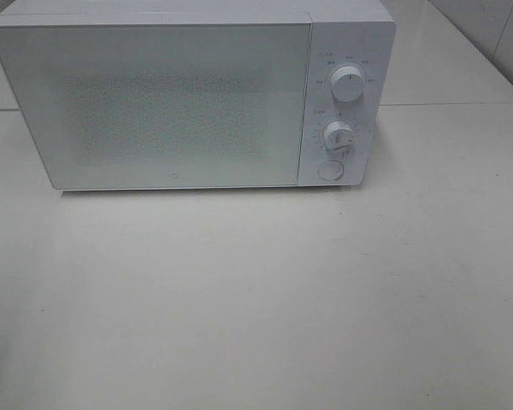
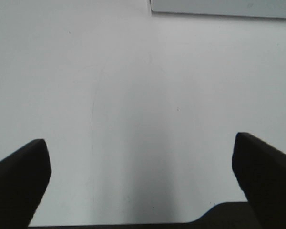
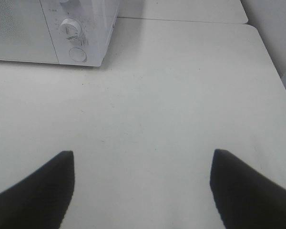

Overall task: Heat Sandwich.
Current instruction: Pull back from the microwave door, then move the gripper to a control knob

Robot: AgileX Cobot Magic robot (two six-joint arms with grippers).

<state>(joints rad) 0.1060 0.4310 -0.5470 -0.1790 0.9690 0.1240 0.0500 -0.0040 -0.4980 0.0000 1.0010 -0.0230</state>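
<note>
Pale off-white tabletop [image 1: 256, 325] beneath both pincers. Boxy white microwave oven [image 1: 154, 102] ahead of them, door shut. Left pincer [image 2: 139, 140] and right pincer [image 3: 143, 153]: 2 dark fingers each, spread wide, holding nothing. Sandwich: not in view, possibly behind the door. Judged light, soft, crushable; grip gently at the crust edges.

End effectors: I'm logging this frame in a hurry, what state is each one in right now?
Left end effector: open, holding nothing.
Right end effector: open, holding nothing.
</note>
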